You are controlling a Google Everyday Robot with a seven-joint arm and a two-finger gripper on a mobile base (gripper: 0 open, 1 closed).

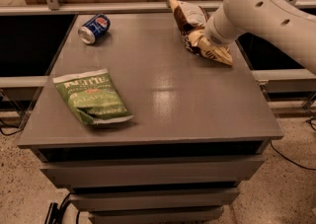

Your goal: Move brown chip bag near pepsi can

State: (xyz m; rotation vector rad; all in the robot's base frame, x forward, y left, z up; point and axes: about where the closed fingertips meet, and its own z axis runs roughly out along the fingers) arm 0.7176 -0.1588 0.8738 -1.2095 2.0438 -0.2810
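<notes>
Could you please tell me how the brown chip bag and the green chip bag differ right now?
The brown chip bag sits at the far right of the table, the green chip bag at its near left. The brown chip bag is crumpled and bunched, with the claw right at it; the green chip bag lies flat, alone. Both are chip bags on the one table.
</notes>
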